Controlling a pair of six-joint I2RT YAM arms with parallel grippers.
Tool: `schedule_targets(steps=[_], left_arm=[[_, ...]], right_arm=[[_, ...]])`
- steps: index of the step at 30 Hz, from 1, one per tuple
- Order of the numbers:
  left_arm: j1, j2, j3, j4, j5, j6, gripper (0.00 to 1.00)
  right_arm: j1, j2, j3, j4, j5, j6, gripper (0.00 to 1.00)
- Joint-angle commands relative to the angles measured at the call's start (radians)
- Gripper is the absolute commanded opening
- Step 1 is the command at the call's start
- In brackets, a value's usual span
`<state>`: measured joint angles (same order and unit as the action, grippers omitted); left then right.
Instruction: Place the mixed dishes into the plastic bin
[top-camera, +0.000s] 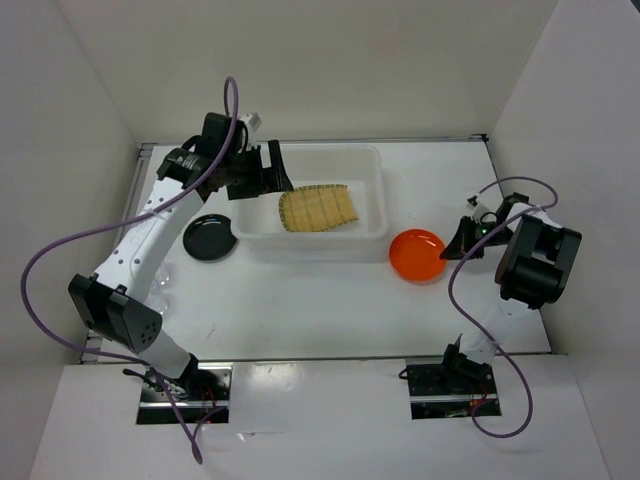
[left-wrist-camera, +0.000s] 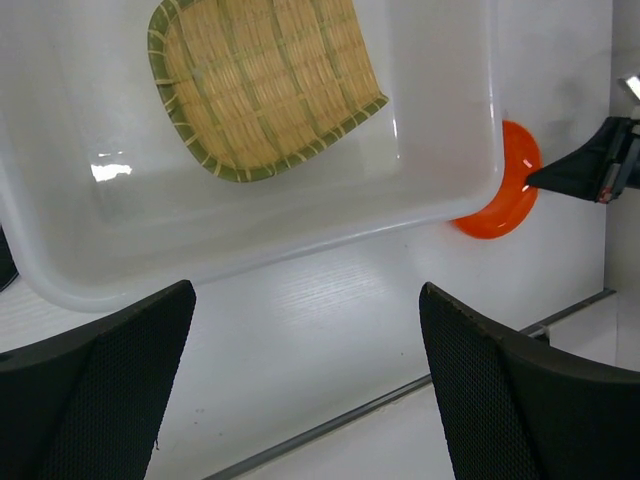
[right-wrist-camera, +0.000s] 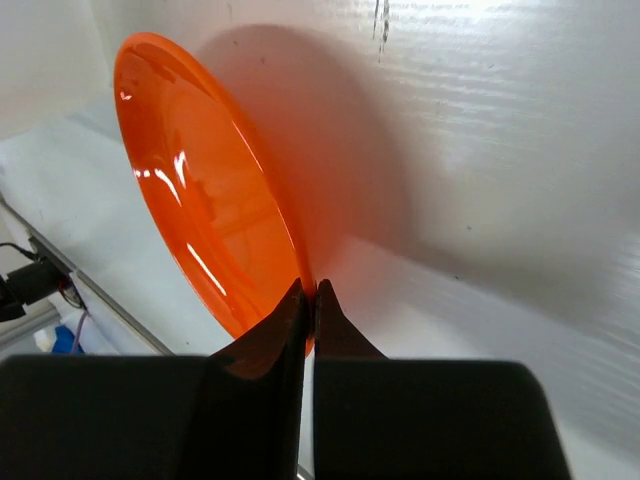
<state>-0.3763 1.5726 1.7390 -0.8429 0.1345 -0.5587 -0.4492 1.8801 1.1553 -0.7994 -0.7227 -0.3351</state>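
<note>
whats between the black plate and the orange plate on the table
The plastic bin, with the bamboo tray lying inside it, sits between the black plate and the orange plate. The top view shows this.

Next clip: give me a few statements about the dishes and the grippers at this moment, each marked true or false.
1. The bamboo tray lies inside the plastic bin. True.
2. The black plate is in the bin too. False: the black plate sits on the table, beside the bin's left end.
3. The fingers of the right gripper are shut on the rim of the orange plate. True.
4. The left gripper holds the bamboo tray. False: the left gripper is above the bin with its fingers wide apart and empty.
5. The orange plate is outside the bin, by its right end. True.
</note>
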Motion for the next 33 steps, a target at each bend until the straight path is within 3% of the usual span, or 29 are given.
schedule_targets(steps=[1,7,20,33], left_arm=[[0.005,-0.037,0.043,-0.047,-0.006,-0.02,0.99],[0.005,-0.028,0.14,-0.113,-0.026,-0.02,0.99],[0.005,-0.151,0.085,-0.12,-0.044,-0.101,0.99],[0.005,-0.195,0.047,-0.13,-0.073,-0.13,0.99]], right_arm=[[-0.054,-0.076,0.066,-0.067,-0.046,-0.045,0.0],[-0.109,-0.128,0.04,-0.086,-0.037,-0.051,0.0],[-0.069,-0.148,0.049,-0.095,-0.11,-0.041,0.0],[-0.02,-0.159,0.24,-0.126,-0.178,0.117,0.0]])
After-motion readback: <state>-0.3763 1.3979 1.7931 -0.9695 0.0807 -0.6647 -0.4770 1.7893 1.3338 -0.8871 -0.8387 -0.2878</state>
